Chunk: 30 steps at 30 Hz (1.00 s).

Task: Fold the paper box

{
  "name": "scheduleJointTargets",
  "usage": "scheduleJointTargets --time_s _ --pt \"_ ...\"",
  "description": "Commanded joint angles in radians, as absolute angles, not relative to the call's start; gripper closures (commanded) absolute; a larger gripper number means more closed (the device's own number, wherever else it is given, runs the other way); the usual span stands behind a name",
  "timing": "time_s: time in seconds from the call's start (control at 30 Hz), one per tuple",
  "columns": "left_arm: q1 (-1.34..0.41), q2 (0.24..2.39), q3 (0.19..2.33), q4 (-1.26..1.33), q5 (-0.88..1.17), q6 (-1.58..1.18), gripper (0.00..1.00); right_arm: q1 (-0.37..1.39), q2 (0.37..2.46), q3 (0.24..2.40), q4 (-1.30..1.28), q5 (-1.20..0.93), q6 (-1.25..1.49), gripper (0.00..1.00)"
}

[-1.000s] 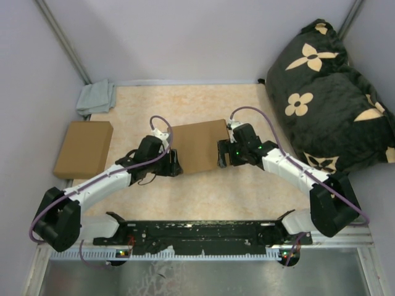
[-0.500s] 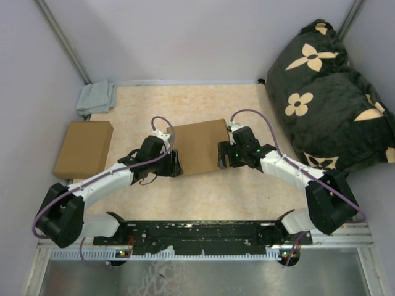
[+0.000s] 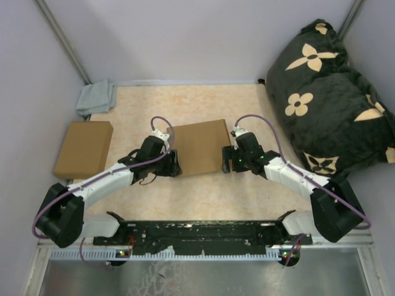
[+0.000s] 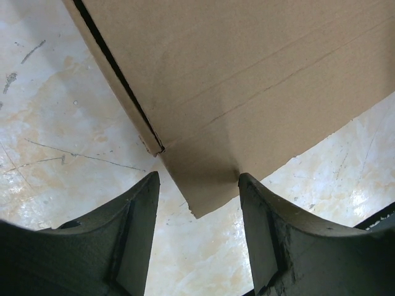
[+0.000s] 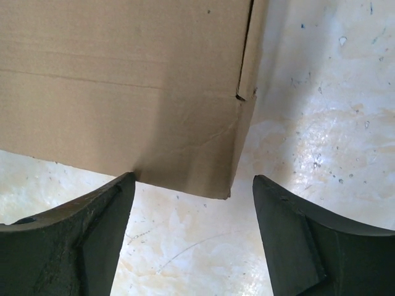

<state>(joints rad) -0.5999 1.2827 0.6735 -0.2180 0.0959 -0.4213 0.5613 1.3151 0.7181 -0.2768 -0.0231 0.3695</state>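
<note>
Right gripper (image 3: 227, 161) has slid a little toward the near edge of the table (image 3: 203, 102) since a second ago, and its arm's elbow has dropped nearer the base; the left arm has not moved. Both arms reach in from the near edge to the paper box (image 3: 196, 147), which lies around the middle of the table as a shallow brown shape with its top panel down, so nothing inside it can be seen.

The left gripper (image 3: 174, 165) is at the box's near left corner, jaws apart, with a pointed corner of cardboard lying between its fingers (image 4: 123, 228). The right gripper is at the near right corner, jaws spread wide. One finger (image 5: 105, 216) touches the box's near edge, while the other stands clear of the cardboard. Neither gripper clamps anything.

A plain box (image 3: 83, 148), closed, sits by the left edge. A grey cloth (image 3: 97, 97) lies at the far left corner. A dark flowered cushion (image 3: 327, 92) fills the far right.
</note>
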Motion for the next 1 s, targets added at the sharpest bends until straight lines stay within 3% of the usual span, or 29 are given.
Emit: scheduleJointTargets --time_s 0.0,0.3,0.97 --pt "-0.603 1.268 0.686 -0.224 0.085 -0.411 0.39 0.571 1.267 0.712 -0.257 0.007 0.377 0.24" --pt "-0.603 1.249 0.688 -0.241 0.080 -0.413 0.39 0.569 1.247 0.713 -0.238 0.022 0.370 0.40" --pt "-0.603 1.244 0.684 -0.227 0.116 -0.422 0.39 0.569 1.239 0.712 -0.172 -0.106 0.391 0.46"
